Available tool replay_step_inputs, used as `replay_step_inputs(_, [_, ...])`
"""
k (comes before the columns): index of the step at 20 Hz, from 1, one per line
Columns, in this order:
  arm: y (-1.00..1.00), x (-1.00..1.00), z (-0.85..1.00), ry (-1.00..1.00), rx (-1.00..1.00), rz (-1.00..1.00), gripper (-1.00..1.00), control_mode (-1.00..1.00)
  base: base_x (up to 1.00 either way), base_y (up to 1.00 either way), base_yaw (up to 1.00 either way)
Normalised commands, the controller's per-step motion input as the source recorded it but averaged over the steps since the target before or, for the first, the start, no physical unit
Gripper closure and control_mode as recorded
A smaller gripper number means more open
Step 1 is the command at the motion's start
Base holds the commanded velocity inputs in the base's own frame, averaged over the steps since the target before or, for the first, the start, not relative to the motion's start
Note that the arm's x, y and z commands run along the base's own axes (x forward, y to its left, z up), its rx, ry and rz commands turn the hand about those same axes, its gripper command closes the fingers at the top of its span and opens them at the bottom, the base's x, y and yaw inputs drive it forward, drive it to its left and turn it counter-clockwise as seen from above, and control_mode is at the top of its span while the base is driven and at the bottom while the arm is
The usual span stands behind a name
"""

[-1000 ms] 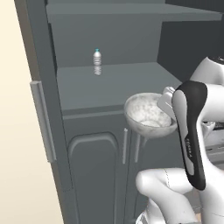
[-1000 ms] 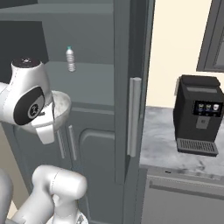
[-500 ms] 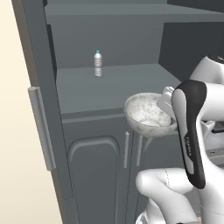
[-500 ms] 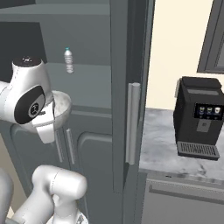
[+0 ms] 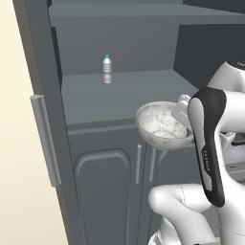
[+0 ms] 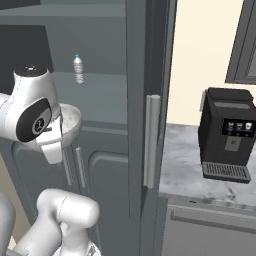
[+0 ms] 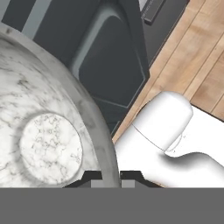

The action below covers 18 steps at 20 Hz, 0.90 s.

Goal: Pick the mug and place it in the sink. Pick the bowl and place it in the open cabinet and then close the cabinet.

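- The whole view has shifted slightly since a second ago, so the base is edging toward the cabinet [image 5: 52,143]
- The bowl [image 5: 160,125] hangs just before the shelf [image 5: 119,93], jaws pinching its rim
- Placement looks next

The bowl [image 7: 48,131] has its rim pinched between the jaws at the bottom edge; beyond it lie an arched-panel cabinet door [image 7: 111,65] and wooden floor [image 7: 192,57].
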Motion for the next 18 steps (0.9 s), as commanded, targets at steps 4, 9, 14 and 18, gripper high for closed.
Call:
replay_step_inputs(4, [0.02, 0.00, 0.00, -0.01, 0.00, -0.06, 1.00, -1.00, 0.00, 0.00, 0.00])
replay_step_inputs(9, [-0.32, 0.02, 0.20, -0.10, 0.16, -0.30, 1.00, -1.00, 0.00, 0.00, 0.00])
replay_step_inputs(14, [-0.03, 0.10, 0.24, -0.06, 0.00, -0.25, 1.00, -1.00, 0.00, 0.00, 0.00])
replay_step_inputs(18, [0.03, 0.32, 0.29, 0.00, -0.09, -0.17, 1.00, -1.00, 0.00, 0.00, 0.00])
